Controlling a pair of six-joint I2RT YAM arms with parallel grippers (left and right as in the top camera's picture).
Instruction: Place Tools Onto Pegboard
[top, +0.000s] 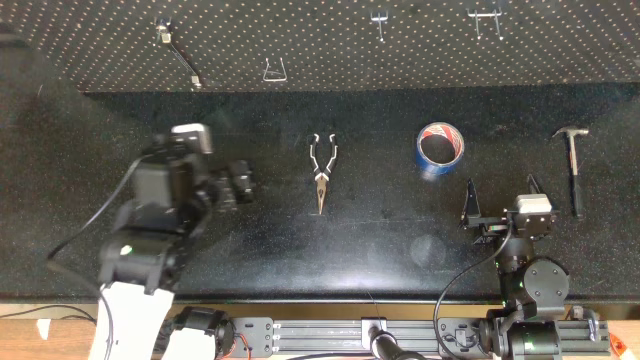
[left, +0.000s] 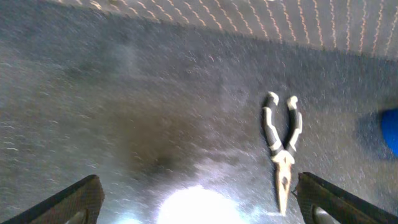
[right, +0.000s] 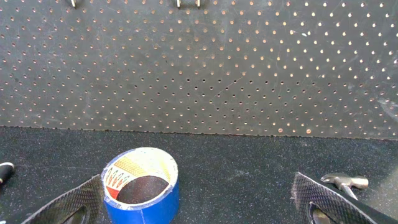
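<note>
Two claws are mine, both spread wide and gripping nothing. My left claw (top: 240, 183) is at nine o'clock of the white-handled needle-nose pliers (top: 321, 170), which lie flat mid-way along the black surface (top: 100, 120), tips toward six o'clock. My right claw (top: 500, 205) sits at five o'clock of the blue roll of tape (top: 439, 148). The black-handled steel hammer (top: 573, 165) lies at three o'clock of that roll. A slim silver wrench (top: 180, 55) hangs on the black perforated pegboard (top: 320, 40).

Black speckled work surface (top: 300, 250), glare patch near its front; pale wooden edge (top: 622, 312); metal rail (top: 300, 330) below
</note>
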